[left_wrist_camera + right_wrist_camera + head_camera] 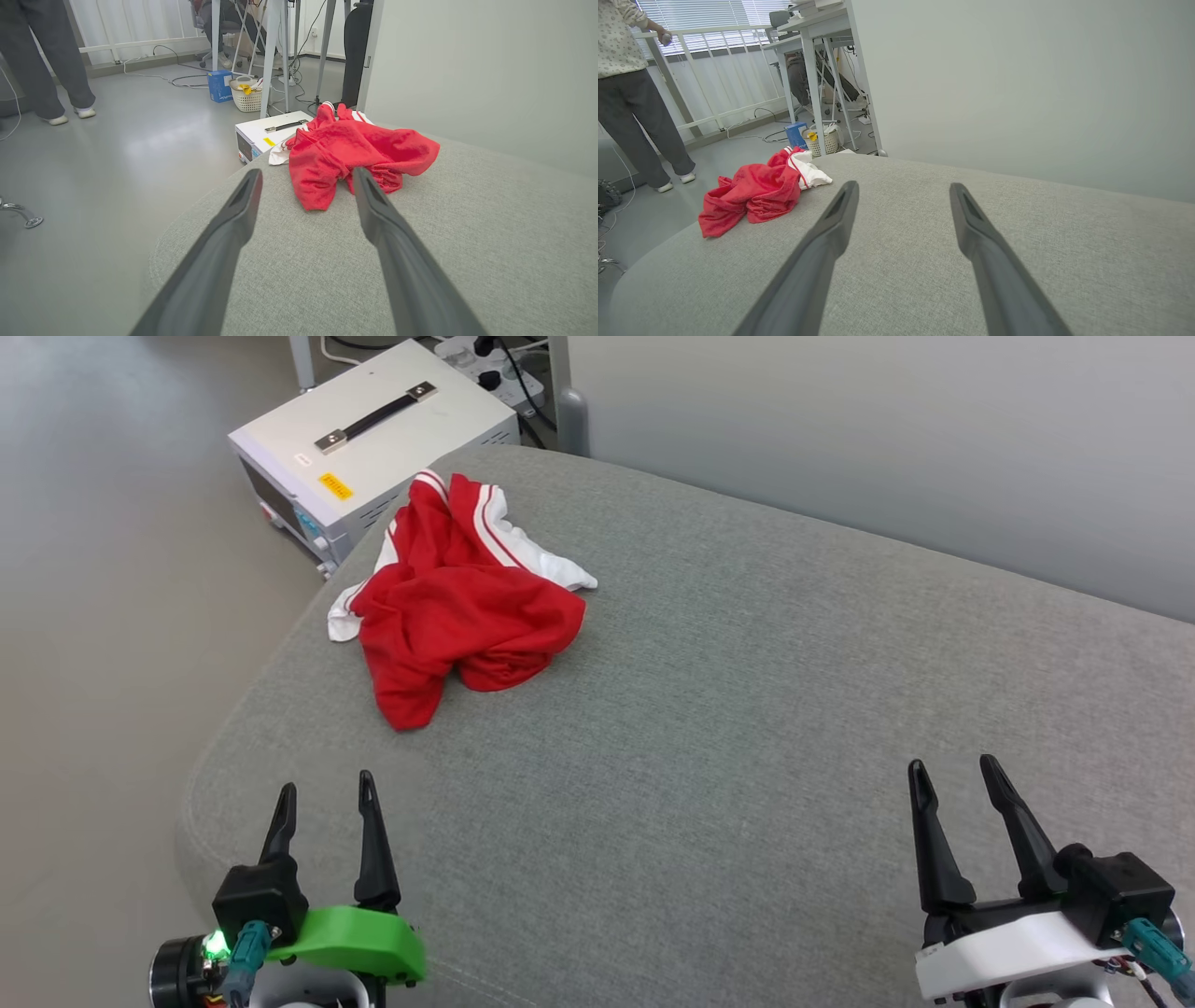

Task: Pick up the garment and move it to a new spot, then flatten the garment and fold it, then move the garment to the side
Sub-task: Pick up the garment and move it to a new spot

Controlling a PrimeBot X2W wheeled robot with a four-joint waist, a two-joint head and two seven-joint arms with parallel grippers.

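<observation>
Clearly at the first step, pick-up not yet begun: red jersey T-shirt (467,607) crumpled in a heap at the far left corner of the grey cushioned surface (747,728), well apart from both grippers. Next, probably a forward reach with the left gripper (326,782), the nearer one, to pinch a raised fold. Jaws spread wide on left gripper and right gripper (952,763), holding and touching nothing.
</observation>
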